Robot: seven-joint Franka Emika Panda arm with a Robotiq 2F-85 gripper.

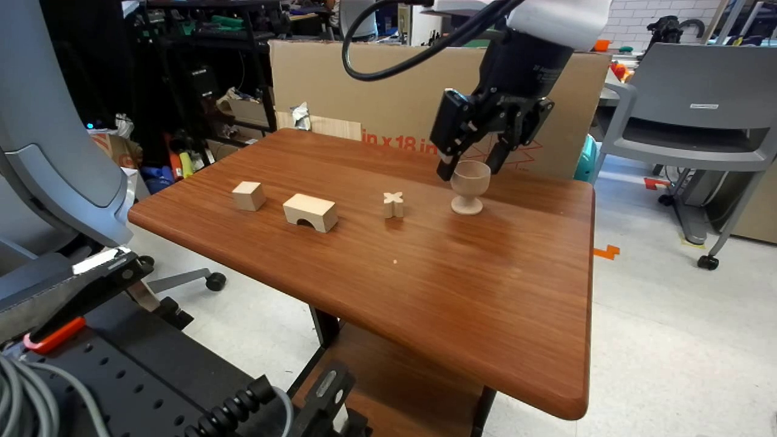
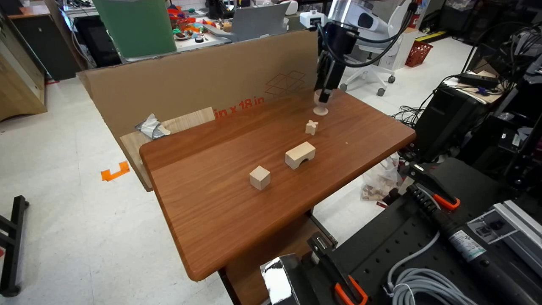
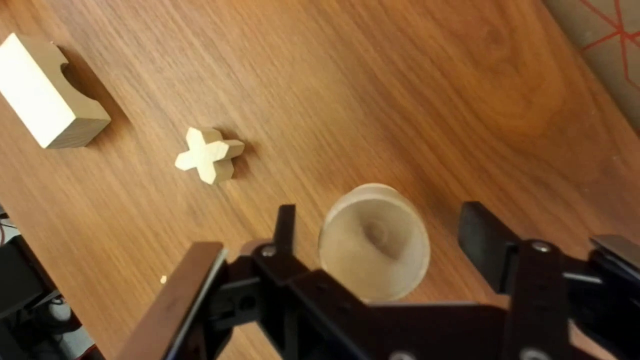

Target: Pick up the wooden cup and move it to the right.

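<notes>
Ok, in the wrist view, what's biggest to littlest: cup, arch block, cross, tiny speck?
Largest: wooden cup or arch block, too close to rank (block cut off at the edge)
Next: cross piece
Smallest: speck

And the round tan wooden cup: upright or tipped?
Upright: in an exterior view the wooden cup stands on its flared base, rim up.

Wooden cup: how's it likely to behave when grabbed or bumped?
The wooden cup is probably stiff, since it looks like solid wood with an evenly round rim. Likely light for its size: the wrist view shows its bowl hollow. A bump up high could tip it, as the bowl is wider than the foot it stands on.
</notes>
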